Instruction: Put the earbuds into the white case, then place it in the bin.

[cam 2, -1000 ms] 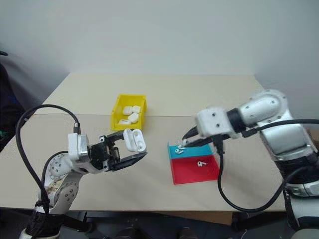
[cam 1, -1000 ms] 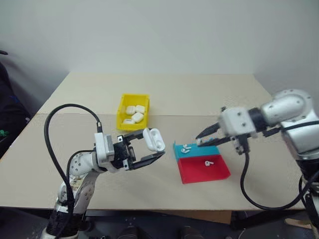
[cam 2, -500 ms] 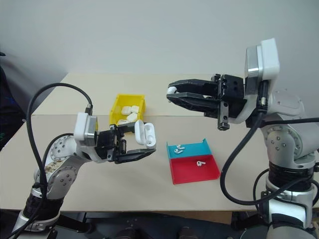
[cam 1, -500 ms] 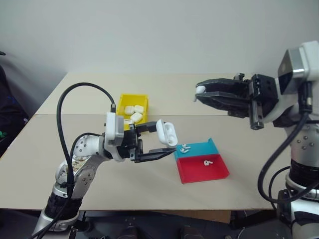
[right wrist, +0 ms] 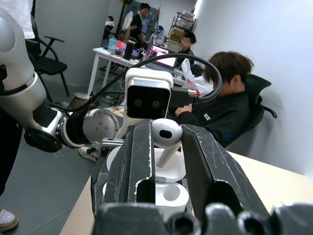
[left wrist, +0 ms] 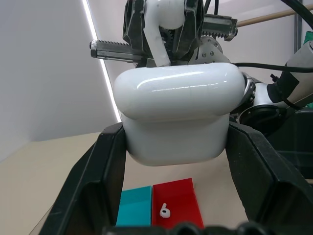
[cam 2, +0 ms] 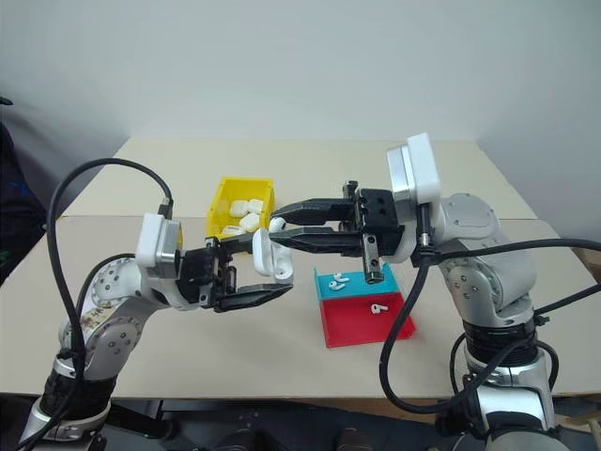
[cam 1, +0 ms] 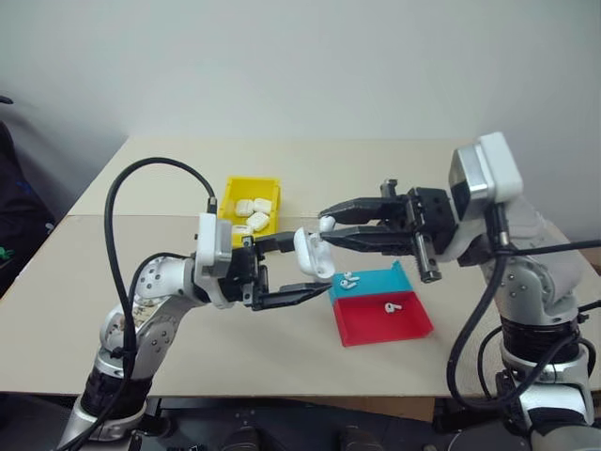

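Judging by the gloss, the white case pinched open-lidded in the left claw above the worktop looks light but slippery, best held by its flat sides, while an earbud is nipped in the right claw right at its mouth.
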